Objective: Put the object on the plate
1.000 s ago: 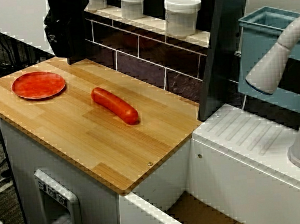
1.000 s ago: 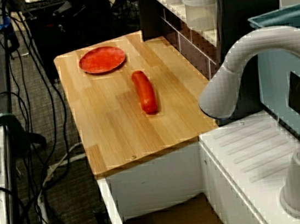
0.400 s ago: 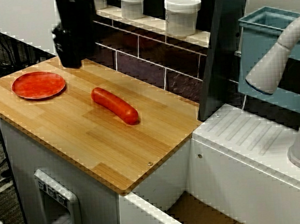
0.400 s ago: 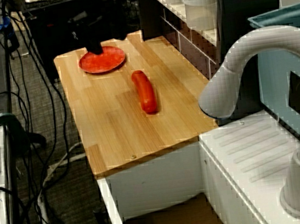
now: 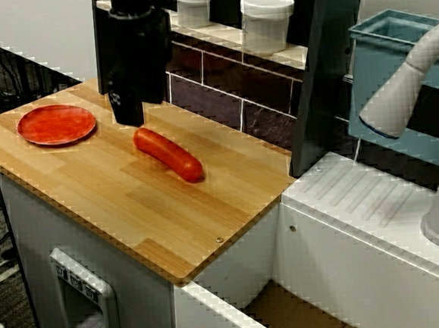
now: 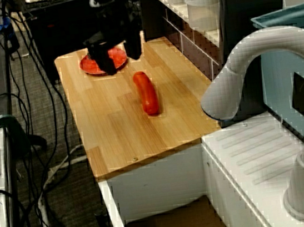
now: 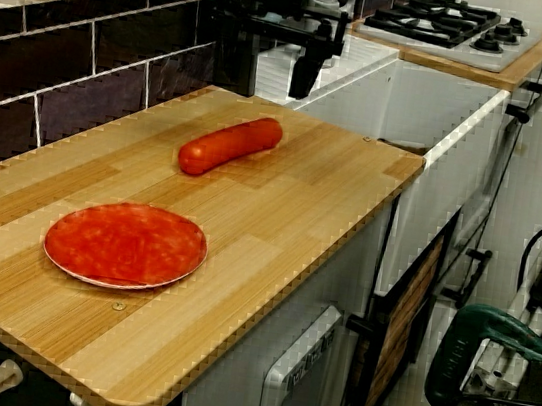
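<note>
The object, a glossy red-orange sausage [image 5: 168,154], lies on the wooden counter, also seen in the side view [image 6: 147,93] and in the low view from the plate end [image 7: 231,145]. The red-orange plate [image 5: 57,124] rests flat near the counter's left end and is bare [image 7: 125,243]; in the side view the arm partly covers the plate [image 6: 88,66]. My black gripper [image 5: 130,114] hangs above the counter between plate and sausage, close to the sausage's left end. It is open [image 6: 121,59], its two fingers apart with nothing between them [image 7: 268,81].
White lidded jars [image 5: 268,22] stand on a tiled ledge behind the counter. A white sink unit with a grey faucet [image 5: 404,92] lies right of the counter [image 5: 171,221]. A teal bin [image 5: 395,82] is at the back right. Cables cover the floor [image 6: 37,134].
The gripper has come from the back-left corner, past the plate, rightward and lower to hang near the sausage's left end. Sausage and plate have not moved.
</note>
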Controlling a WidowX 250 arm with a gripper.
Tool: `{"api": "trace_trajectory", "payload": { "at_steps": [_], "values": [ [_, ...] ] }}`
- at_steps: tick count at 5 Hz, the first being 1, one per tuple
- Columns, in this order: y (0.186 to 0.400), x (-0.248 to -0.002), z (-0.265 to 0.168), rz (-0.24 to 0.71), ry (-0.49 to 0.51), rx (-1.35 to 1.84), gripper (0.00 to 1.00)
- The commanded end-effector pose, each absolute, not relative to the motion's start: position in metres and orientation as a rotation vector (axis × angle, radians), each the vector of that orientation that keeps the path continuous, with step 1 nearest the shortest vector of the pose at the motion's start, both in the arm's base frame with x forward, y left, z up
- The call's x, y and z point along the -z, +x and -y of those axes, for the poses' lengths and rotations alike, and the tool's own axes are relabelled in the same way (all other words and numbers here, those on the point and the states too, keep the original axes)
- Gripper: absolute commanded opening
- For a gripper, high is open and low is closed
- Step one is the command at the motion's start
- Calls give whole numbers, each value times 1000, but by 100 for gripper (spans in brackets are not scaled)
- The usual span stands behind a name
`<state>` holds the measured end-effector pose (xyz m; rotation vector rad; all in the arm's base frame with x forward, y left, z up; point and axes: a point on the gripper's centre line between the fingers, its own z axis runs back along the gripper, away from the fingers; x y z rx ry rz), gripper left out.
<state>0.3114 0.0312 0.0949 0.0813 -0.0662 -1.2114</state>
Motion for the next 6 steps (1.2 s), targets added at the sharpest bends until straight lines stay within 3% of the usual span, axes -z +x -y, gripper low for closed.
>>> {"api": "trace_trajectory", "payload": {
  "at_steps": [1, 5, 6],
  "values": [
    [316, -88, -18, 76, 113, 1194, 100],
    [315, -83, -13, 76, 133, 1232, 100],
    [326, -79, -12, 80, 132, 1252, 100]
  ]
}}
